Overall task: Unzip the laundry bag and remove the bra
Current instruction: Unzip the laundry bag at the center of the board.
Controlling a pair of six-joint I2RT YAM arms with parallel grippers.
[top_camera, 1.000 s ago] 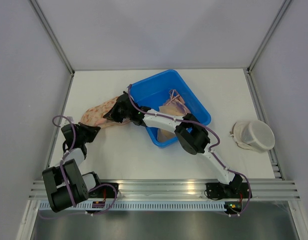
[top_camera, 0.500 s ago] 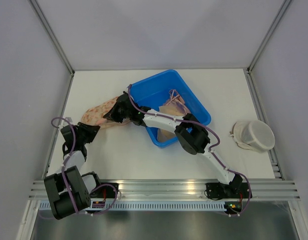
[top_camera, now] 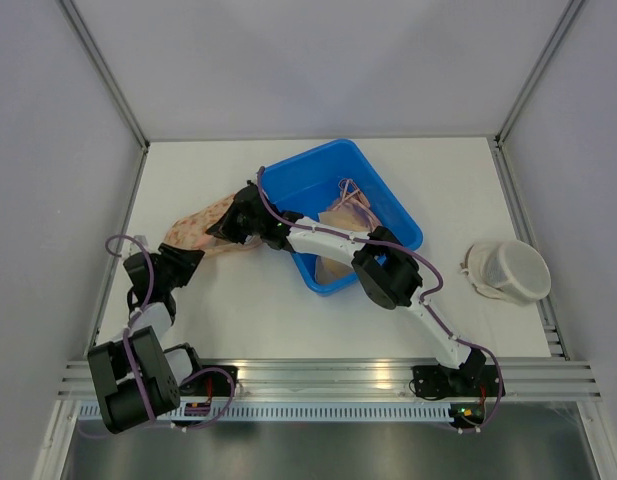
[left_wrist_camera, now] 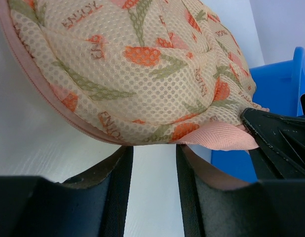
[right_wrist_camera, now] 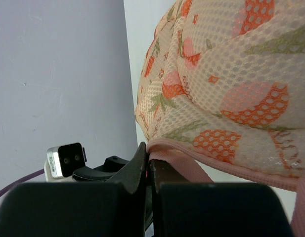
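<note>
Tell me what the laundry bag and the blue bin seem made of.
The laundry bag: matte mesh fabric, likely synthetic; tiny holes cover its printed surface, edged with ribbed pink trim. The blue bin: probably moulded plastic; smooth, uniform, rigid-looking walls.

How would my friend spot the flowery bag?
Find the white table, then the big blue bin in its middle. Right beside the bin's left side lies the laundry bag: peach netting with orange flowers and green leaves, unlike the plain white mesh thing far right.

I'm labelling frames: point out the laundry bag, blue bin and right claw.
laundry bag (top_camera: 193,227), top view, patterned mesh middle.
blue bin (top_camera: 306,185), top view, bare floor.
right claw (right_wrist_camera: 148,162), right wrist view, between shut tips.
</note>
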